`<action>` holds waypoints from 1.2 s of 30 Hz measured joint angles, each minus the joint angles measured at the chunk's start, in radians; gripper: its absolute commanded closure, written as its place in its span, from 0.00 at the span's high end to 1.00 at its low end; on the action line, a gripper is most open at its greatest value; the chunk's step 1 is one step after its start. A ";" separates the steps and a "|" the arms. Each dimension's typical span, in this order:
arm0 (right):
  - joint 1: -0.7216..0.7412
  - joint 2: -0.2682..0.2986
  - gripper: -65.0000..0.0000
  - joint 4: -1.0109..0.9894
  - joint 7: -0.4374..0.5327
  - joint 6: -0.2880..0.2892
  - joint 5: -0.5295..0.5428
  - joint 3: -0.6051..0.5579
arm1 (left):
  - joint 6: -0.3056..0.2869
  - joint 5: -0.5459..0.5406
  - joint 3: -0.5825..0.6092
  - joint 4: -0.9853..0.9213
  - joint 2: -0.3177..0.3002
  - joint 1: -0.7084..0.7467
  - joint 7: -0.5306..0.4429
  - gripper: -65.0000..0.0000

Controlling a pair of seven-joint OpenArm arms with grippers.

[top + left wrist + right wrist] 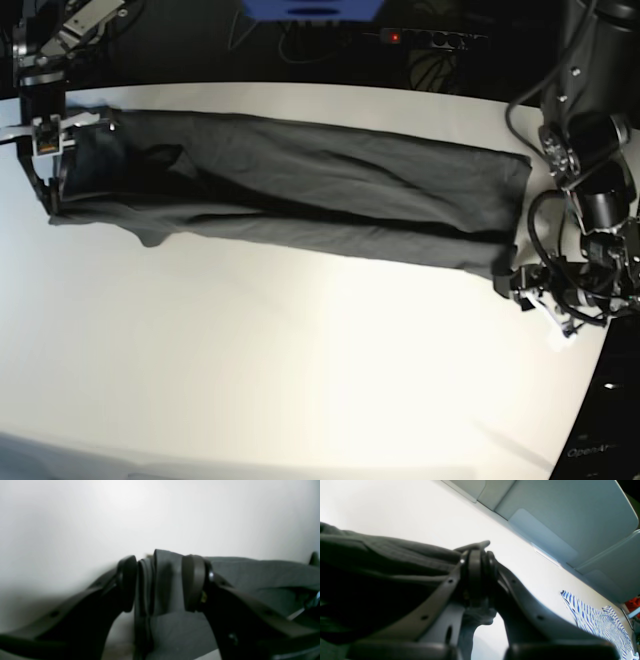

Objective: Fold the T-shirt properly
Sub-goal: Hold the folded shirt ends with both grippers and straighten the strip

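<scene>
A white bench is filling the foreground, bare nearest the camera. Across its far half the T-shirt is lying as a long dark band — already folded lengthwise, it seems. The right gripper is pinching one end with closed fingers. At the other end the left gripper is straddling a bunched fold, fingers parted and not pressing. A crosswise fold likely comes next — needing a fresh, firm hold there.
</scene>
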 measured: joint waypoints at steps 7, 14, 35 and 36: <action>0.000 -0.002 0.00 0.000 0.000 0.000 0.000 0.001 | -0.002 -0.006 0.029 -0.060 0.011 -0.030 -0.046 0.45; 0.000 -0.001 0.00 0.000 0.000 0.000 0.000 -0.002 | -0.002 -0.009 0.029 -0.063 0.012 -0.044 -0.047 0.45; 0.000 -0.002 0.00 -0.001 0.000 0.000 0.000 -0.002 | -0.002 -0.005 0.032 -0.063 0.011 -0.038 -0.076 0.45; 0.000 -0.002 0.00 -0.001 0.000 0.000 0.000 -0.002 | -0.002 -0.005 0.032 -0.063 0.011 -0.038 -0.076 0.45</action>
